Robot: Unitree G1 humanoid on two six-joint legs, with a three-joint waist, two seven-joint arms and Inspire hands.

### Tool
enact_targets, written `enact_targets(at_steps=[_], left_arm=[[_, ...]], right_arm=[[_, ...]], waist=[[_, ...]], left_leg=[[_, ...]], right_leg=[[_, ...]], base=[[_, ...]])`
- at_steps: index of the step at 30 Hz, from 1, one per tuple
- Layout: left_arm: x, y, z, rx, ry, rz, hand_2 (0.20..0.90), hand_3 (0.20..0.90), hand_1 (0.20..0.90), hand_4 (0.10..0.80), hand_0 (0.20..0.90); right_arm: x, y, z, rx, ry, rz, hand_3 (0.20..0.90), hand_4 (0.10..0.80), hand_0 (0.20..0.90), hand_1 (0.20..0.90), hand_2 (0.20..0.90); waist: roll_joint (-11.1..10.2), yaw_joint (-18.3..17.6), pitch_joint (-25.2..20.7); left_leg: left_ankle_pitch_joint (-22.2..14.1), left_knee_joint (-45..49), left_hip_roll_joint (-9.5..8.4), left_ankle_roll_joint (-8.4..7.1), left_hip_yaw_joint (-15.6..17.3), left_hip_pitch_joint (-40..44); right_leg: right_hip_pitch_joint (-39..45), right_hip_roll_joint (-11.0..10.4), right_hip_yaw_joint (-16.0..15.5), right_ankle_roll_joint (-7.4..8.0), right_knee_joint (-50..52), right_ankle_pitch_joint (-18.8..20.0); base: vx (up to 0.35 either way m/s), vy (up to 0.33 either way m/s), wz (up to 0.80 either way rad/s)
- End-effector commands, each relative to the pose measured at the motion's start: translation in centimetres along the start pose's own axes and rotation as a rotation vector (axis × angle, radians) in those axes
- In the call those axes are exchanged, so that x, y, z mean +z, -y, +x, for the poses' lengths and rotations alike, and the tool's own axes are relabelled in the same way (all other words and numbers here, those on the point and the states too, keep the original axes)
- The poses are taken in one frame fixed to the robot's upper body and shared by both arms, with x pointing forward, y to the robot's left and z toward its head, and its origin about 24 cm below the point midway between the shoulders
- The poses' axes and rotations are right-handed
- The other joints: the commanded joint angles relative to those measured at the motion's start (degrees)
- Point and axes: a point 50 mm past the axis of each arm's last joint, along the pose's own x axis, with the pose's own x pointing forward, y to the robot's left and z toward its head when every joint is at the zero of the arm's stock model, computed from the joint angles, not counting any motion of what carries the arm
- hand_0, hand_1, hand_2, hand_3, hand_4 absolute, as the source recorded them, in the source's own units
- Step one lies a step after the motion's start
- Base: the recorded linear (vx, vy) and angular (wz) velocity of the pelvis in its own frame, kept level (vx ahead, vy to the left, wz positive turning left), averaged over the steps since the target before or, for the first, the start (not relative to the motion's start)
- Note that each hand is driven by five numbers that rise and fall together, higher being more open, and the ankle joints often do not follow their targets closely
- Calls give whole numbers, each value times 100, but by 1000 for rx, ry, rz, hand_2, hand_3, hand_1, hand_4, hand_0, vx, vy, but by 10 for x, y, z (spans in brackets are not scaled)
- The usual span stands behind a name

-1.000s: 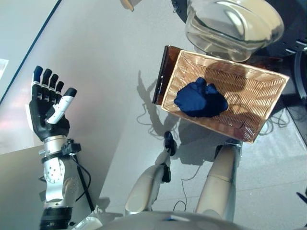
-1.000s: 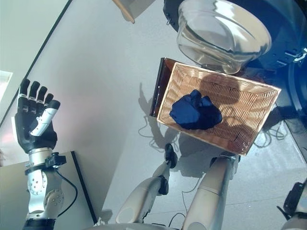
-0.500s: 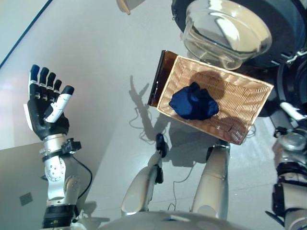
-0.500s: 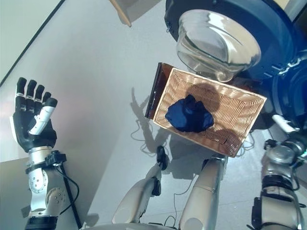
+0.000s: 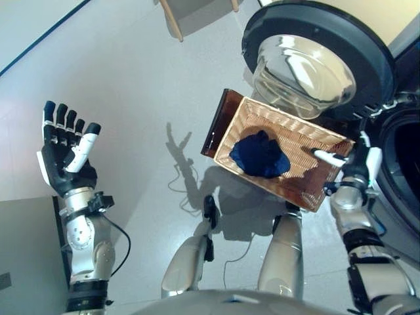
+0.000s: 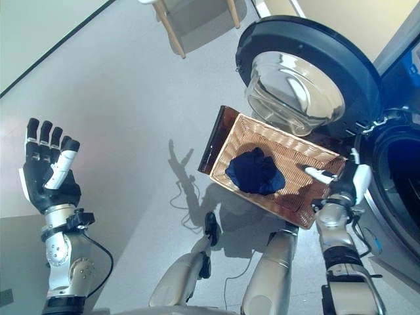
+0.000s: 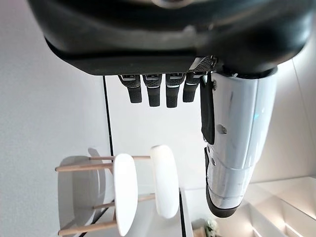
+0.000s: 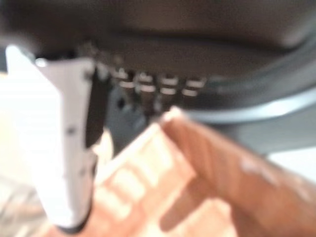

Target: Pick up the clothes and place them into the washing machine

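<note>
Right hand hovers over right end of rectangular woven wicker basket, fingers straight, white-covered thumb out over basket interior, grasping nothing. Crumpled dark blue garment lies inside basket, left of centre, apart from hand. Round washing machine door with glass bowl window hangs open just beyond basket; dark drum opening right of basket. Left hand raised well left of basket, fingers spread, empty.
</note>
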Motion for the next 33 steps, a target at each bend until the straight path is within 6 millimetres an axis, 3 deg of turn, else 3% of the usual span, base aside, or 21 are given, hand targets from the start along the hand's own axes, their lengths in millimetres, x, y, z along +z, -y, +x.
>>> enact_targets(at_steps=[1,7,11,17,23,29,33], left_arm=[[28,-2,15,-4,176,20,900,900,900,800,900],[24,2,14,-7,164,23,900,900,900,800,900],[25,4,13,-17,168,15,900,900,900,800,900],[29,8,13,-50,185,13,900,900,900,800,900],[37,12,16,-58,223,13,900,900,900,800,900],[43,13,20,-74,249,35,900,900,900,800,900],[41,13,22,-76,240,46,900,900,900,800,900]], right_arm=[[14,-21,-5,80,97,-52,900,800,900,900,900],[13,-69,-25,265,136,-241,900,800,900,900,900],[14,-81,-31,301,134,-270,900,800,900,900,900],[9,-82,-29,285,91,-306,900,800,900,900,900],[17,-77,-19,234,119,-376,900,800,900,900,900],[35,-66,-1,157,184,-555,900,800,900,900,900],[44,-71,1,161,209,-590,900,800,900,900,900]], waist=[[-100,140,-315],[-67,235,-289],[-18,286,-282],[26,394,-239],[-3,519,-131],[17,715,-41],[15,784,-38]], left_leg=[[-296,-111,25,-348,-157,27],[-281,-111,21,-372,-208,1],[-260,-111,16,-380,-219,-63],[-203,-111,-25,-384,-332,-182],[-131,-111,-114,-377,-508,-374],[-45,-111,-222,-342,-695,-591],[-29,-111,-261,-321,-745,-644]], right_leg=[[501,122,-77,-48,-815,238],[509,107,-119,-52,-811,213],[477,88,-151,-41,-844,235],[471,26,-256,-22,-848,245],[474,-66,-412,-14,-840,261],[491,-220,-604,2,-820,286],[523,-246,-675,5,-843,284]], base=[[0,0,0],[-13,2,5],[-10,6,2],[-30,8,17],[-43,-12,27],[-34,1,24],[-9,7,12]])
